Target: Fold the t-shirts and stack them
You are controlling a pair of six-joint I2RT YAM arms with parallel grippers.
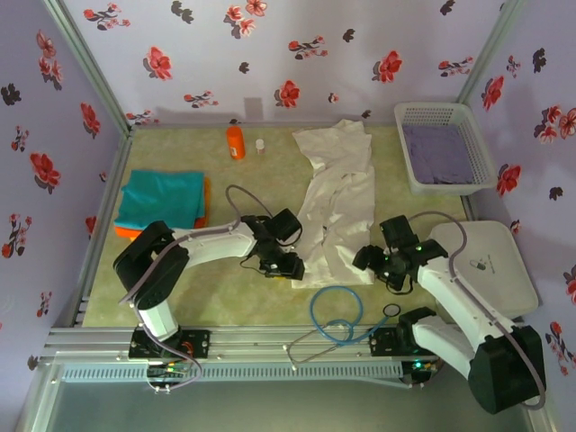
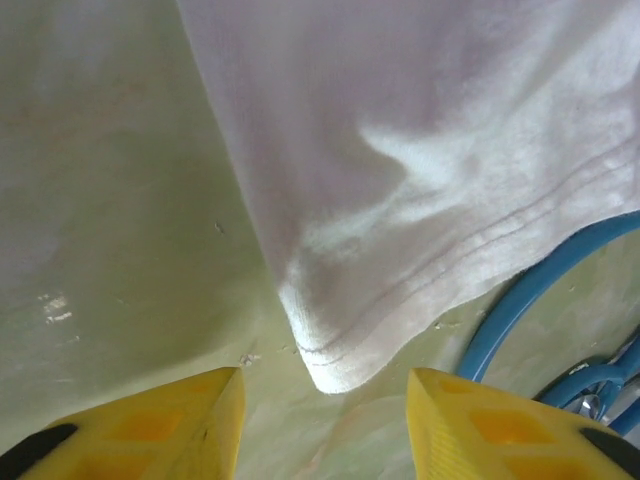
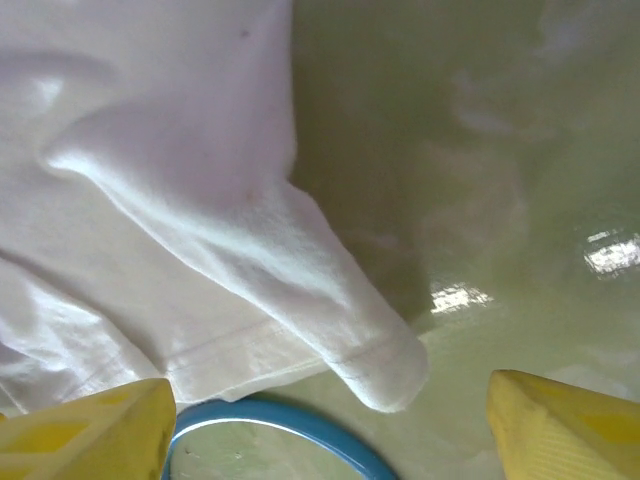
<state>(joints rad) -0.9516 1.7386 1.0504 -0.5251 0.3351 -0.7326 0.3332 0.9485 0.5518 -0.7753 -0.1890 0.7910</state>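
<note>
Left gripper (image 2: 322, 388) and right gripper (image 3: 330, 392) are held spread, empty; the blue stethoscope (image 2: 520, 300) at six o'clock of the white t-shirt (image 1: 337, 207) could be pinched with its hem.

One white t-shirt (image 1: 337, 202), one teal t-shirt (image 1: 162, 198), one orange t-shirt (image 1: 206, 194), one basket (image 1: 434, 109), one orange bottle (image 1: 235, 142), one small vial (image 1: 260, 146), one blue stethoscope (image 3: 260, 411).

No legible txt, nos. or brand names anywhere. Only candidate: small dark mark on the white pad (image 1: 468, 243) at far right, prob. a logo, too small & blurred to read.
</note>
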